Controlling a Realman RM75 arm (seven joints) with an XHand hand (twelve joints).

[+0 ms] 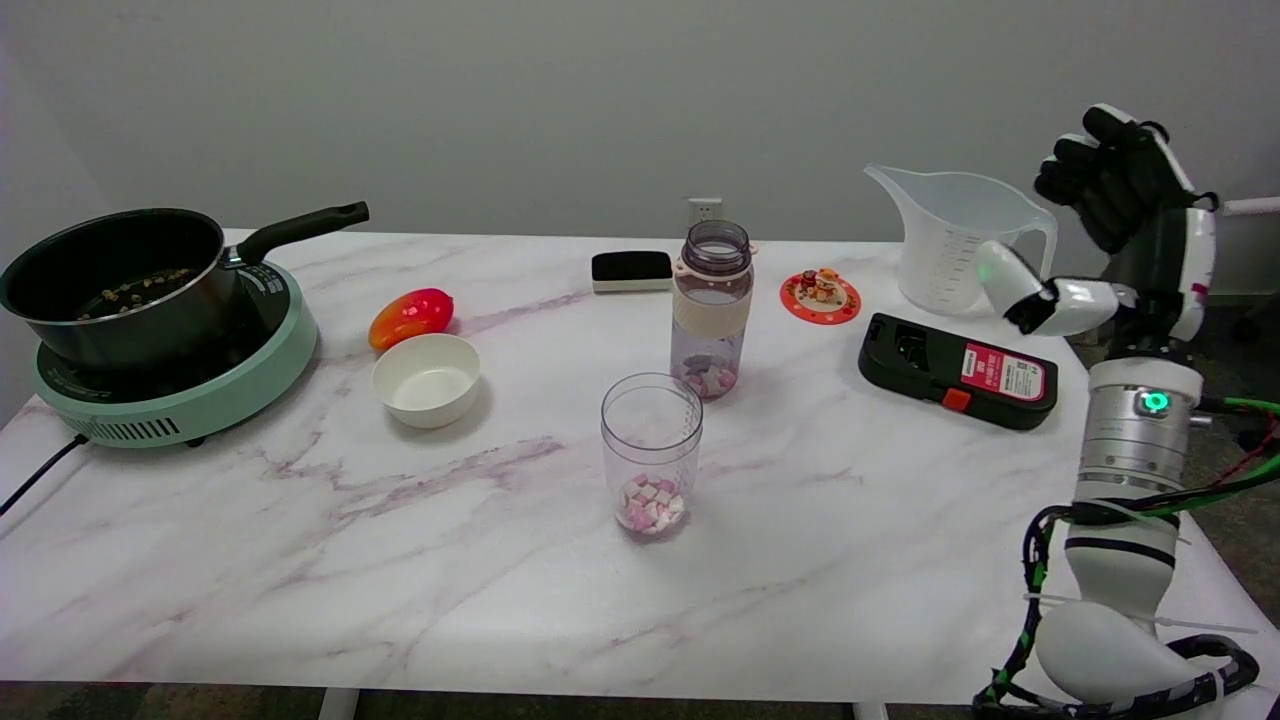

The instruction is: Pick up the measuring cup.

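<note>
Because the clear plastic measuring cup with spout and loop handle looks empty, I judge it light, stiff and rather slick, liable to tip or skate if nudged. It stands upright on the white marble-patterned table in the upper right of the frame, spout pointing left, handle on its right side. That handle seems the best place to take hold. The robot's black-and-white right hand hovers just right of the cup, fingers apart and holding nothing, thumb stretched toward the handle. The thumb overlaps the handle's lower part, so I cannot tell whether they touch. The cup's markings are too faint to read.
</note>
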